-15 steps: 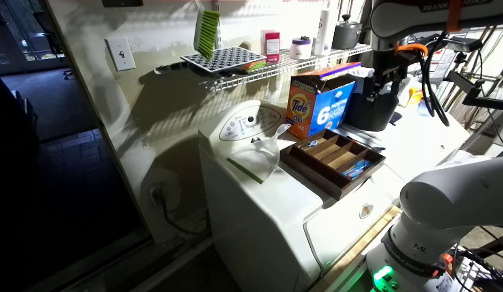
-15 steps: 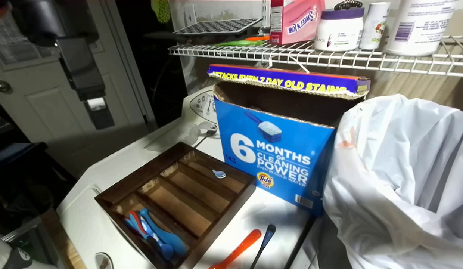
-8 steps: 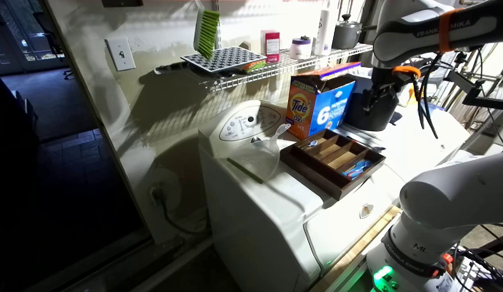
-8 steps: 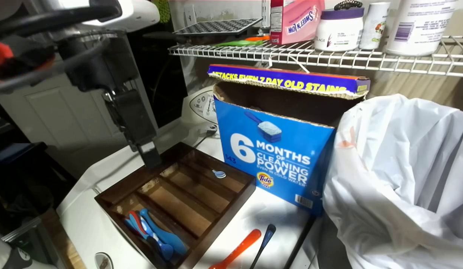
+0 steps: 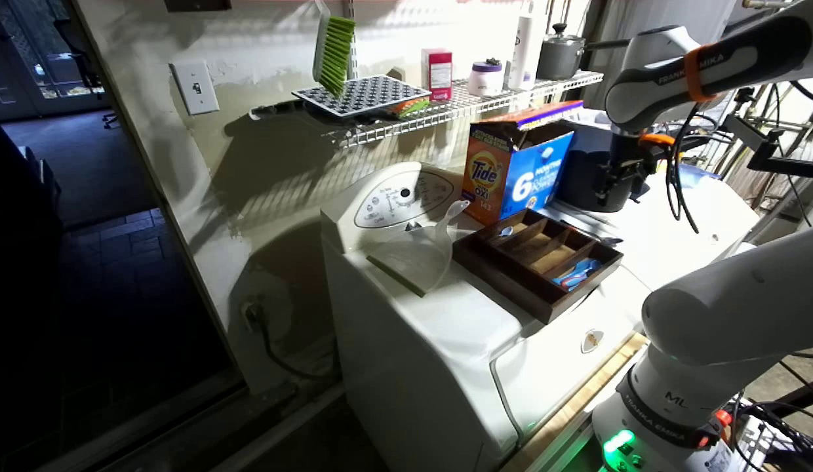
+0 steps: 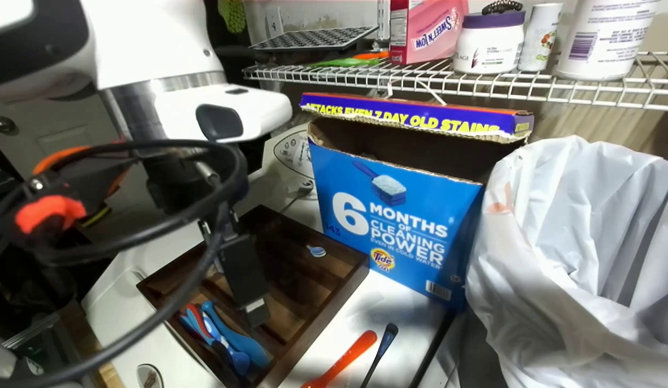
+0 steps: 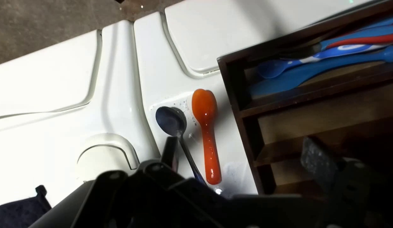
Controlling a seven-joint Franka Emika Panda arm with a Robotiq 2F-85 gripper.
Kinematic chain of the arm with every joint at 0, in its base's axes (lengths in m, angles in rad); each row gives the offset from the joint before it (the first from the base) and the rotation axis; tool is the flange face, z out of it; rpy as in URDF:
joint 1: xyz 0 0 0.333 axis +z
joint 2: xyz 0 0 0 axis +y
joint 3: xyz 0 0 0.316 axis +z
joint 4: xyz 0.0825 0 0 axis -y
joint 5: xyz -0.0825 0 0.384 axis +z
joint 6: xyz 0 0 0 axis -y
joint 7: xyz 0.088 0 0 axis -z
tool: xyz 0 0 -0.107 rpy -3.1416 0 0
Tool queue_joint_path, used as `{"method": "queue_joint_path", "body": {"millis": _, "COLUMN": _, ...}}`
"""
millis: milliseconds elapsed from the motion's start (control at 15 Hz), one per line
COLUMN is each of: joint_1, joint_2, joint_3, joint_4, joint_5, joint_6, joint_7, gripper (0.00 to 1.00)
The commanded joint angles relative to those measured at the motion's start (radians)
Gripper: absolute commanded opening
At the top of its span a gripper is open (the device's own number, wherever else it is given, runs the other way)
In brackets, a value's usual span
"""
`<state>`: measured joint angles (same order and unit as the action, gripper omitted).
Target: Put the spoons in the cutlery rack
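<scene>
We hold the arm (image 5: 636, 98) bent, gripper (image 7: 242, 153) pointing down, jaws spread wide.
Below us, an orange spoon (image 7: 209, 137) and a dark spoon (image 7: 170, 122) lie beside the rack (image 7: 310, 99).

I'm in what looks like a home laundry: a washer or dryer (image 5: 423, 341) (I can't tell which), Tide box (image 6: 398, 213), shelf (image 5: 475, 103).

White appliance (image 7: 35, 148) glaring, doorway (image 5: 98, 249) dim; wrist-view gripper (image 7: 241, 153) dark, blurred.
</scene>
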<state>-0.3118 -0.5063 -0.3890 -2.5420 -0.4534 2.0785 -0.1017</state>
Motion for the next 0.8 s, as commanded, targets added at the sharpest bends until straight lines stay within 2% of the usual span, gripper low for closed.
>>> {"method": "queue_joint_path", "body": {"millis": 0, "joint_1": -0.034, "joint_2": 0.029, "joint_3": 0.025, "joint_4": 0.003, "joint_5": 0.016, "joint_6": 0.006, "joint_7": -0.012, "gripper": 1.00}}
{"method": "queue_joint_path", "body": {"millis": 400, "joint_1": -0.041, "joint_2": 0.069, "joint_3": 0.023, "joint_4": 0.015, "joint_5": 0.016, "joint_6": 0.015, "joint_7": -0.014, "gripper": 1.00}}
{"method": "queue_joint_path", "body": {"millis": 733, "joint_1": -0.044, "joint_2": 0.146, "joint_3": -0.016, "joint_4": 0.032, "joint_5": 0.021, "joint_6": 0.124, "joint_7": -0.069, "gripper": 1.00}}
